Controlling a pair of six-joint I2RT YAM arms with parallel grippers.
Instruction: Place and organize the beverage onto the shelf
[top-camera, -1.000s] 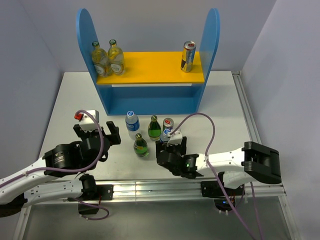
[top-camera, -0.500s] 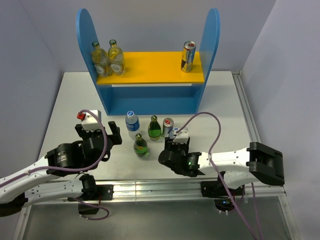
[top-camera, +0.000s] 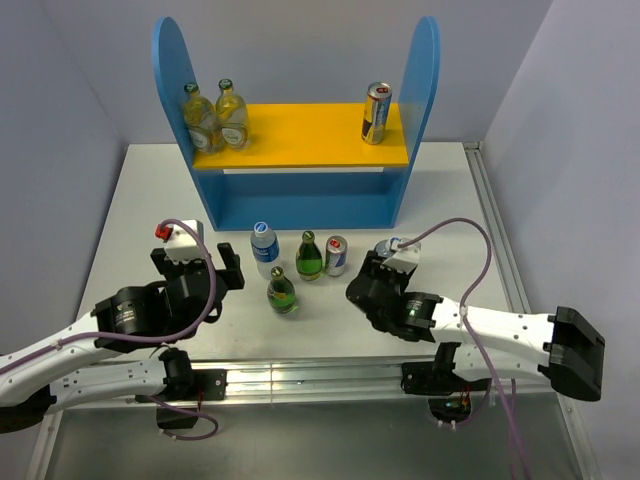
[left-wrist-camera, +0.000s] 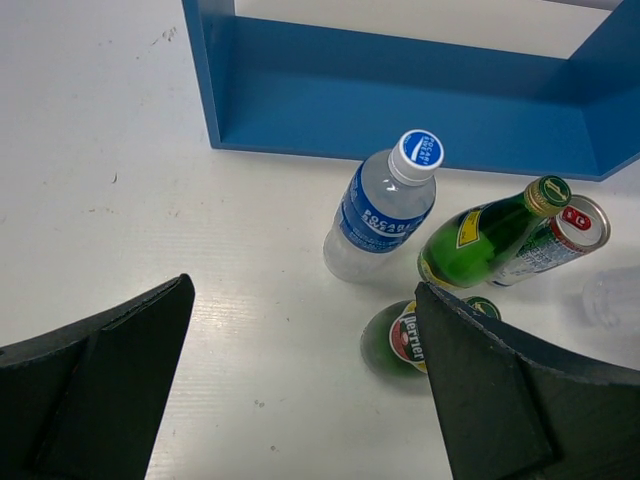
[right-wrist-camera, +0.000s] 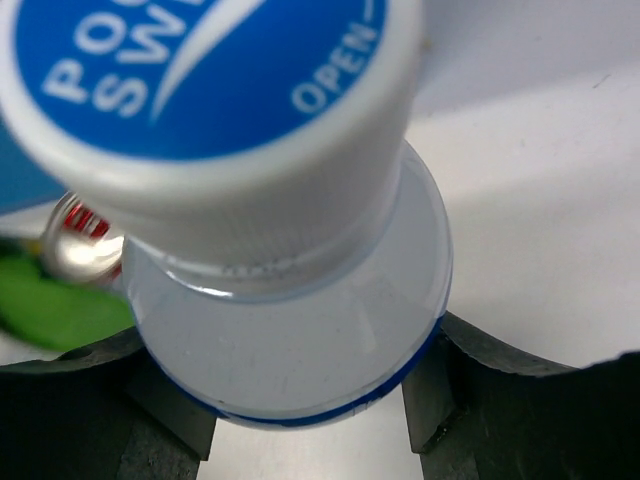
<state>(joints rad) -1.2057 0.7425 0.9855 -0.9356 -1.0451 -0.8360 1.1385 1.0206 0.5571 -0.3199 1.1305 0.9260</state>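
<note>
Bottle (right-wrist-camera: 290, 330) with the blue cap is sitting clamped in the right pincer (top-camera: 383, 265), right of the can (top-camera: 336, 255), well near of the shelf (top-camera: 300, 205). Its wrist view and the top view are showing that grip. Left pincer (left-wrist-camera: 300, 385) is hanging spread apart.

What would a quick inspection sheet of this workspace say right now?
Surface: white table, faint scuffs.
Job's things: shelf holds two yellow bottles and a can; water bottle, far green bottle, near green bottle, second can stand on the table.
Clutter: nothing seen.
Grippers: left gripper open, empty; right gripper shut on held bottle.
Cables: purple cables loop off both wrists.
Surroundings: grey walls.
</note>
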